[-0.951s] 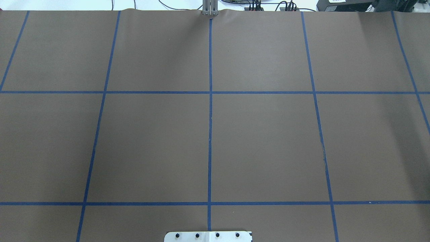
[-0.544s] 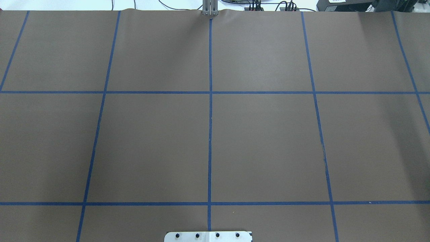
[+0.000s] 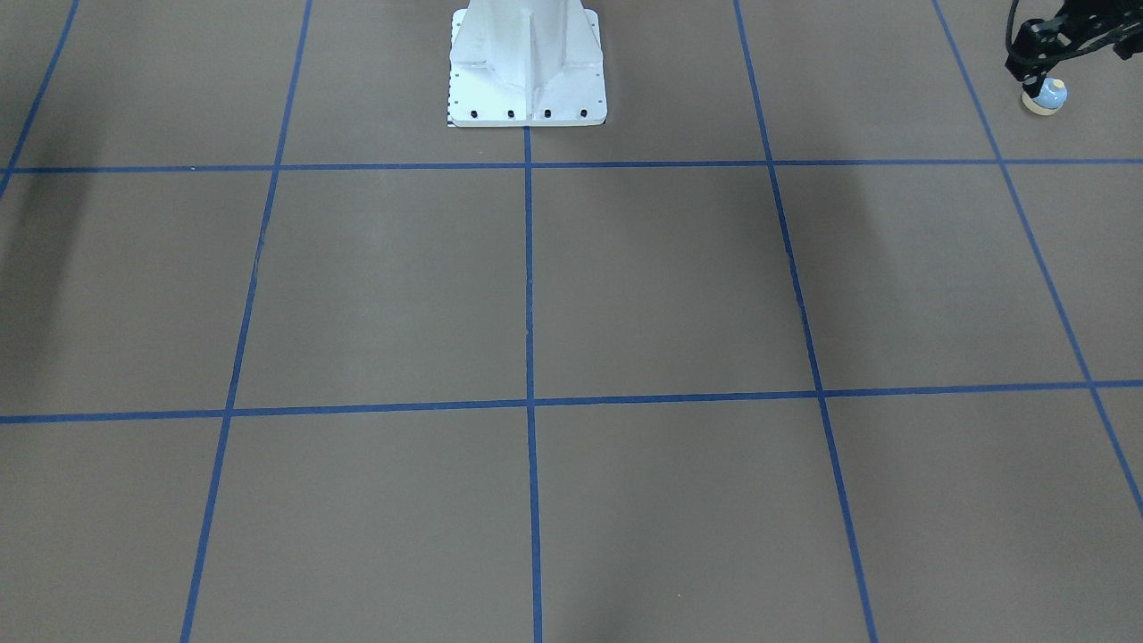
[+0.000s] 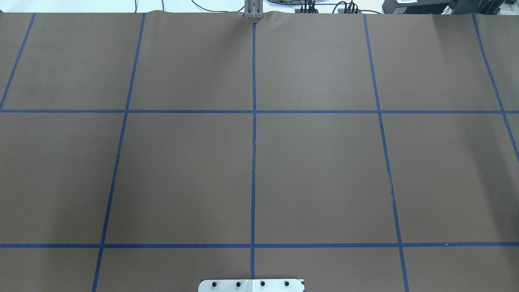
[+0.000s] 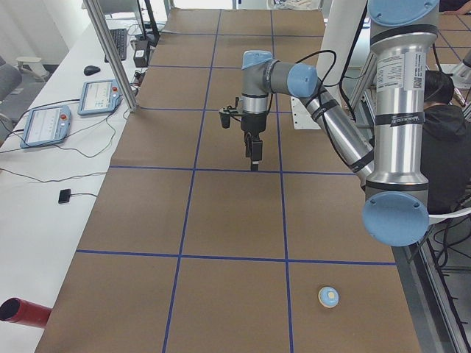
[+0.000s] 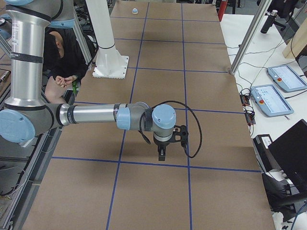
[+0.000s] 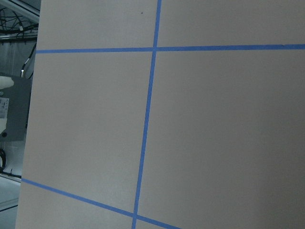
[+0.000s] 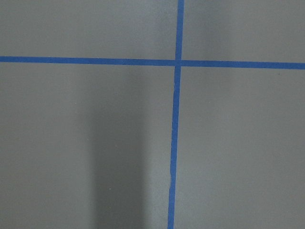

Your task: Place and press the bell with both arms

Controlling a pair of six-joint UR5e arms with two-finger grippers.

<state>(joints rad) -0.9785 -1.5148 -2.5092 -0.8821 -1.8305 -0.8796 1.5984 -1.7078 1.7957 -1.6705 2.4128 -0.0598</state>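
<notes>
The bell [image 5: 328, 296] stands upright near the left end of the table [image 5: 221, 220], close to the robot's edge. The left gripper [image 3: 1031, 54], not yet over it, should, I judge, move across to it, then drop and close low on the dome, clear of the button. I cannot tell how either claw is set, and the right gripper [image 6: 162, 155] hangs over the right-arm end. The side and front views show the bell; the overhead view misses it.

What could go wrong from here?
The bell sits at the left-arm end of the table, outside the overhead view. It is small and domed, so a slightly off grasp by the left claw might knock it away. The right claw hangs at the right-arm end; the two claws converging later could clash.
</notes>
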